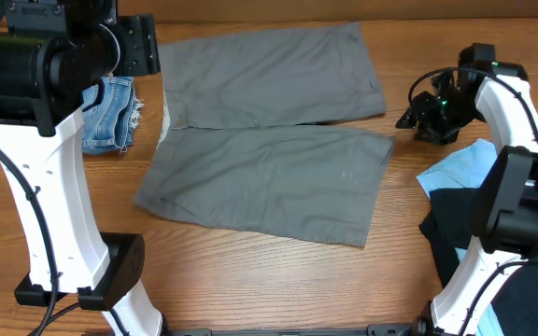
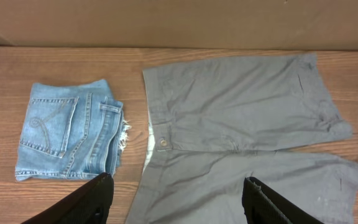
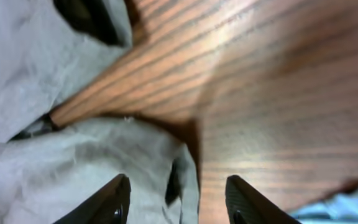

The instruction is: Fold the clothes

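Observation:
The grey shorts (image 1: 269, 131) lie flat on the table, waistband to the left, both legs spread to the right; they also show in the left wrist view (image 2: 241, 124). My left gripper (image 2: 176, 199) is open and empty, held high above the waistband end. My right gripper (image 1: 411, 119) is open and low by the legs' hem ends. In the right wrist view, the hem corner of a grey leg (image 3: 104, 162) lies between its fingers (image 3: 178, 199), not clamped.
Folded blue denim shorts (image 1: 110, 112) lie left of the waistband, also in the left wrist view (image 2: 73, 137). A light-blue T-shirt (image 1: 465, 173) and a black garment (image 1: 456, 233) are heaped at the right. Arm bases stand at the front corners.

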You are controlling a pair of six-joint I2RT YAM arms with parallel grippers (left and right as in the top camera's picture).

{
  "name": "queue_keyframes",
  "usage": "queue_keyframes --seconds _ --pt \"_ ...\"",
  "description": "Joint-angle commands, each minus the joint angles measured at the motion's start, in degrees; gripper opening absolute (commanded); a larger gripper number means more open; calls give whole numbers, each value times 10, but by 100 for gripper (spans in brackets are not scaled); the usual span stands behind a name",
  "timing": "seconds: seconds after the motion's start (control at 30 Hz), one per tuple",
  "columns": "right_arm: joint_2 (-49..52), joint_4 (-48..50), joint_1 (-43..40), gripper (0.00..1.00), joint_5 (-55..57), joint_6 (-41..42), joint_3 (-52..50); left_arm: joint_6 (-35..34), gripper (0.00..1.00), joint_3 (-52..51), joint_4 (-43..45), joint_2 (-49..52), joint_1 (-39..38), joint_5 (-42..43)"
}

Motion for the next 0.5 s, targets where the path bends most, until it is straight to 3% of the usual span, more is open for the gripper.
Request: queue_keyframes --seconds 0.0,0.23,0.47 --pt "-32 -22 1 55 -36 -32 26 25 68 -2 0 -24 -4 -10" --pt "-91 -96 38 55 -42 -28 26 27 70 -17 0 -93 -4 -29" --pt "-188 -139 109 59 14 35 26 18 81 -167 0 -177 -2 -99"
